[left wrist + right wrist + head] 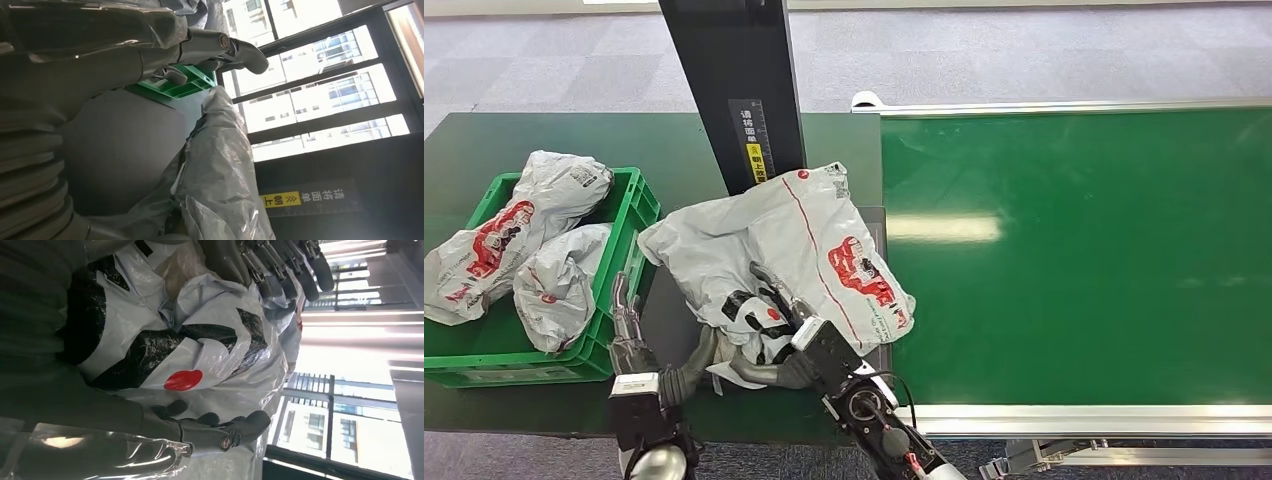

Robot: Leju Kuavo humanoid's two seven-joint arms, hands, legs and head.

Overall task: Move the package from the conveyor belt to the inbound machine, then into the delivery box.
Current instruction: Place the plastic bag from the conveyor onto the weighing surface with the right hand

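A grey plastic package (794, 240) with red print lies on the inbound machine's grey platform (672, 322), at the foot of the black post (736, 90). My right hand (782, 318) is open at its crumpled near end. In the right wrist view the package (200, 340) bulges between the fingers (280, 262) and the thumb (220, 437). My left hand (627, 320) stands open, fingers upright, between the package and the green delivery box (639, 200), its thumb touching the package's near end. The left wrist view has the left hand (150, 50) above the package's edge (220, 160).
Two more grey bags (514, 230) (559, 285) fill the green box at the left. The green conveyor belt (1074, 250) runs to the right with nothing on it. A yellow label (755, 160) marks the post.
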